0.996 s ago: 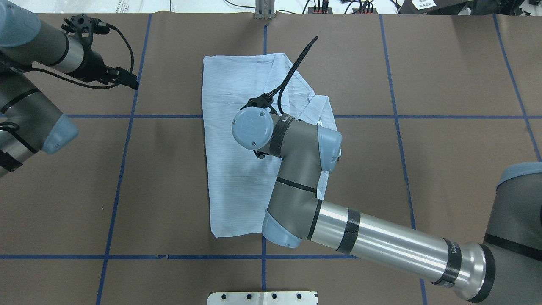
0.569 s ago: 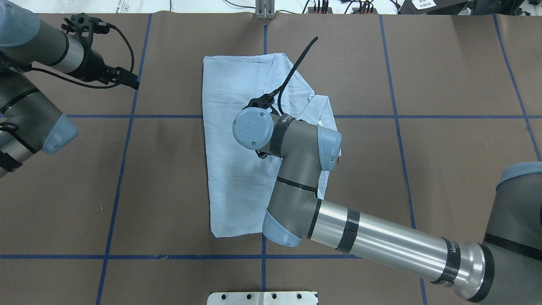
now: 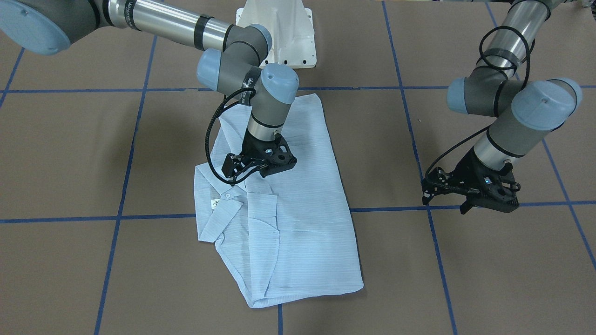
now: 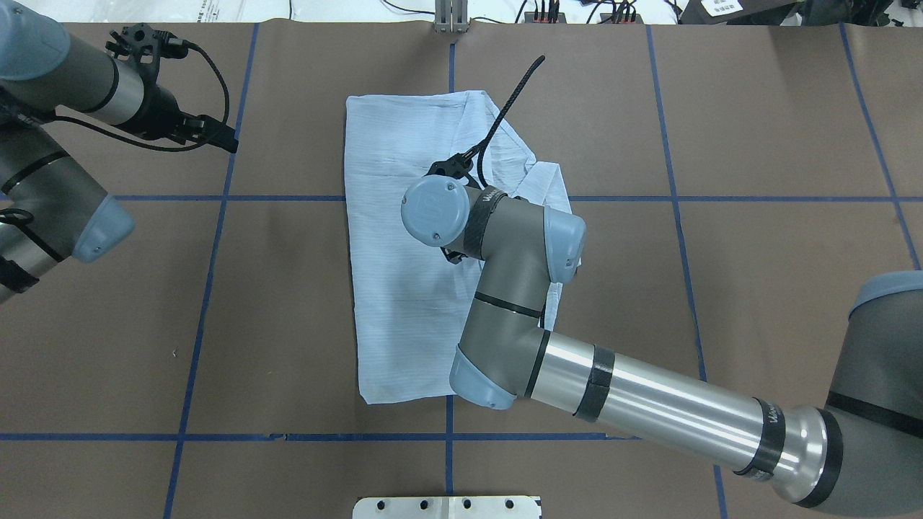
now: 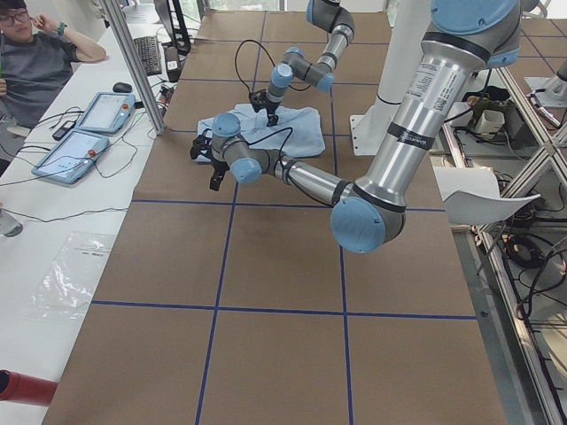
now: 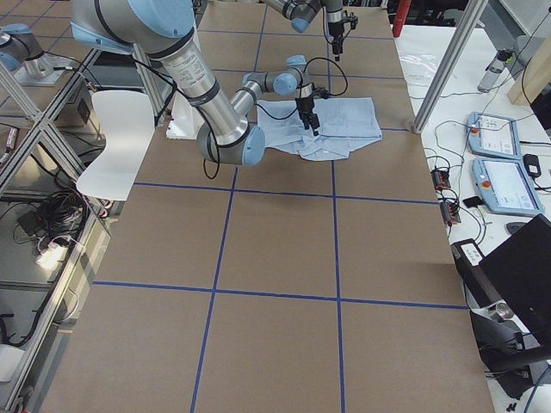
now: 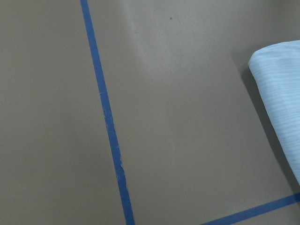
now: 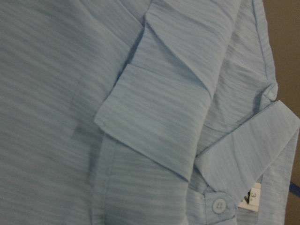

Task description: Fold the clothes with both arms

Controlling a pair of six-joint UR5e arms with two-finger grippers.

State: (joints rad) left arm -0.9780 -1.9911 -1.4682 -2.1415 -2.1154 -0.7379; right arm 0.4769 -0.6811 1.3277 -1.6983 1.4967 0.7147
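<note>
The pale blue striped shirt [image 3: 302, 223] lies folded in a long rectangle mid-table [image 4: 393, 238], with its collar and label [image 3: 216, 203] at one side. My right gripper [image 3: 263, 173] hangs just above the shirt beside the collar, holding nothing; its jaws stand wide open. Its wrist view shows a folded cuff [image 8: 154, 131], a white button [image 8: 218, 205] and the label. In the overhead view the wrist hides that gripper. My left gripper [image 3: 464, 208] hovers over bare table well off the shirt's side [image 4: 229, 144], fingers wide open and empty. Its wrist view shows one shirt edge [image 7: 281, 93].
Brown table paper is marked with blue tape lines [image 4: 216, 252]. The white pedestal base [image 3: 279, 37] stands at the robot's side. A metal plate [image 4: 447, 507] sits at the near edge. An operator [image 5: 35, 62] and teach pendants [image 5: 89, 133] are beside the table.
My right wrist and elbow have shifted slightly away from the robot over the shirt. The left arm and the shirt have not moved.
</note>
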